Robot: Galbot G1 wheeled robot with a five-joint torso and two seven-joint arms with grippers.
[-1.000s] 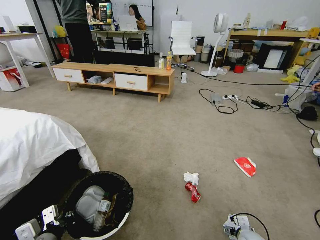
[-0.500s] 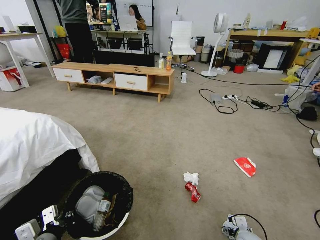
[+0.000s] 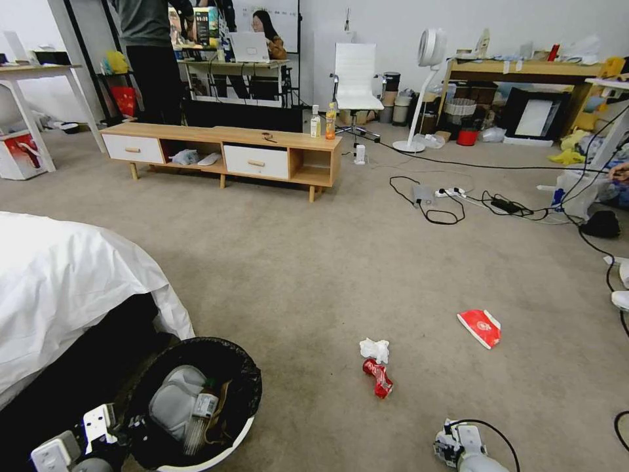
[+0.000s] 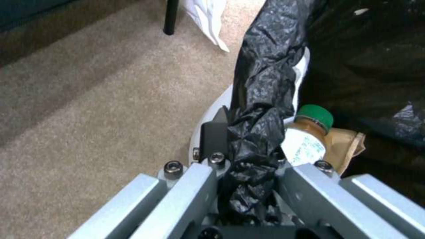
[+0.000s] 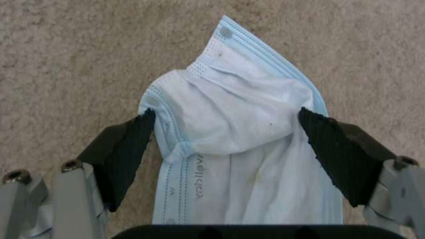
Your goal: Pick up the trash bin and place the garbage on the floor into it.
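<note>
The trash bin (image 3: pixel 244 429), white with a black bag liner (image 4: pixel 261 99), stands by the bed at the lower left. My left gripper (image 3: pixel 121 429) is shut on its rim, pinching the bag (image 4: pixel 245 149). Inside lie a green-capped bottle (image 4: pixel 310 132) and a brown paper bag (image 4: pixel 347 146). On the carpet lie garbage pieces: a white tissue (image 3: pixel 375 349), a crushed red can (image 3: pixel 379 378) and a red packet (image 3: pixel 480 327). My right gripper (image 3: pixel 453 447) hangs low over the floor, open, its black fingers (image 5: pixel 126 149) on either side of a pale blue face mask (image 5: pixel 234 132).
A bed with a white sheet (image 3: pixel 59 282) fills the left. A low wooden cabinet (image 3: pixel 226 154) stands across the room with two upright drink bottles (image 3: pixel 324 121) on it. Cables and a power strip (image 3: pixel 452 196) trail over the carpet at the right.
The head view has shifted slightly. My right gripper has edged a little to the left at the lower edge. The bin and the litter lie where they were.
</note>
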